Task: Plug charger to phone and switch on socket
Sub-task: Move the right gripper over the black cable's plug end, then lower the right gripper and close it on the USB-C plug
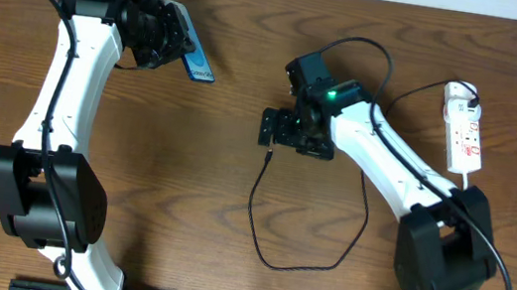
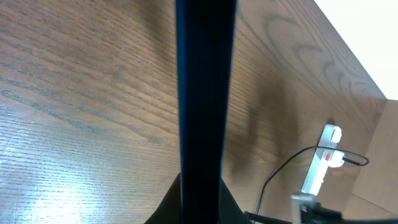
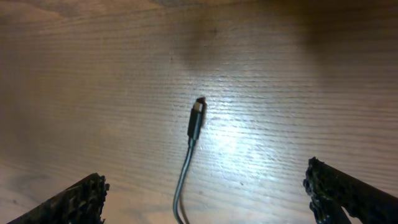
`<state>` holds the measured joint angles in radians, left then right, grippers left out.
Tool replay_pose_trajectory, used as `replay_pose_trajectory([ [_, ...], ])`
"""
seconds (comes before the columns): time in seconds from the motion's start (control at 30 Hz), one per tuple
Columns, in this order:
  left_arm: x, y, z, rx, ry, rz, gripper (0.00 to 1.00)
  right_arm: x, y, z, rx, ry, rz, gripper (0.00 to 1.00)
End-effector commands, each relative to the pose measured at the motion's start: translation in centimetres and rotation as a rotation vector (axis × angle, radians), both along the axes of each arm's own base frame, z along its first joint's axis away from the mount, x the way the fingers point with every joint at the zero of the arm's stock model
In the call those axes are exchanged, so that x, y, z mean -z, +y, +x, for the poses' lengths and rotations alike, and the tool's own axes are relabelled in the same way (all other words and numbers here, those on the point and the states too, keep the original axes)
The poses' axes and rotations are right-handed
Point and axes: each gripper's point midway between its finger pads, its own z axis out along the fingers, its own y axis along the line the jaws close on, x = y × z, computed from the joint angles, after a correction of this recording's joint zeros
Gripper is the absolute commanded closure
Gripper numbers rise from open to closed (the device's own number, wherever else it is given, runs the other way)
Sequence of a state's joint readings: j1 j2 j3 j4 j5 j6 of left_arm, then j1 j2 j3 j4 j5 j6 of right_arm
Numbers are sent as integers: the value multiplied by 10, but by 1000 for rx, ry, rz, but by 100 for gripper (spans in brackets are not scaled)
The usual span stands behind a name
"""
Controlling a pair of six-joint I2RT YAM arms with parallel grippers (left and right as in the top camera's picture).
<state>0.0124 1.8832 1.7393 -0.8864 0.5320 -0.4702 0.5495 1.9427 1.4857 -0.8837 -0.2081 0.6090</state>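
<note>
Phone (image 2: pixel 202 93) is gripped tight by the left claw (image 1: pixel 179 49); the right claw (image 3: pixel 208 196) is spread wide, with nothing held in it.

The phone is held on its edge over the wooden table (image 1: pixel 183 185), at the far left side. Between the right claw's black fingers (image 3: pixel 68 202), the small tip of the charger (image 3: pixel 196 119) is seen lying flat on the wood, not touched. Its thin black cable is looped toward the near edge. The white socket (image 1: pixel 465 127) is laid at the far right, well apart from the phone.
</note>
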Motion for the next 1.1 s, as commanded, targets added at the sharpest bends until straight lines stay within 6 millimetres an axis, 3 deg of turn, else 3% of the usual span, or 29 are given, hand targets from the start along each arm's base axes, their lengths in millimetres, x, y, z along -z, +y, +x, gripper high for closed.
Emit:
replay_pose_trajectory([
  [0.0,-16,2,-1,8,-48,10,93,1,6,3,46,3,6,1],
  [0.13,-15,2,-1,8,-47,9,93,4,-1,9,59,-30,-42,2],
  [0.27,-15,2,-2,8,-44,9,93,19,-1,7,90,-3,-73,21],
  [0.33,-15,2,-2,5,-42,7,93,33,11,0,126,47,-56,27],
  [0.5,-15,2,-3,6,-37,7,93,44,33,-19,66,65,-69,28],
  [0.63,-14,2,-5,6,-27,7,93,48,13,-19,146,22,-212,35],
  [0.8,-14,2,-5,6,-27,7,93,52,0,-13,176,26,-220,44],
  [0.93,-14,2,-5,5,-26,7,93,54,12,-16,109,49,-148,47],
  [1.07,-14,2,-5,5,-26,7,93,59,12,-17,140,48,-157,49],
])
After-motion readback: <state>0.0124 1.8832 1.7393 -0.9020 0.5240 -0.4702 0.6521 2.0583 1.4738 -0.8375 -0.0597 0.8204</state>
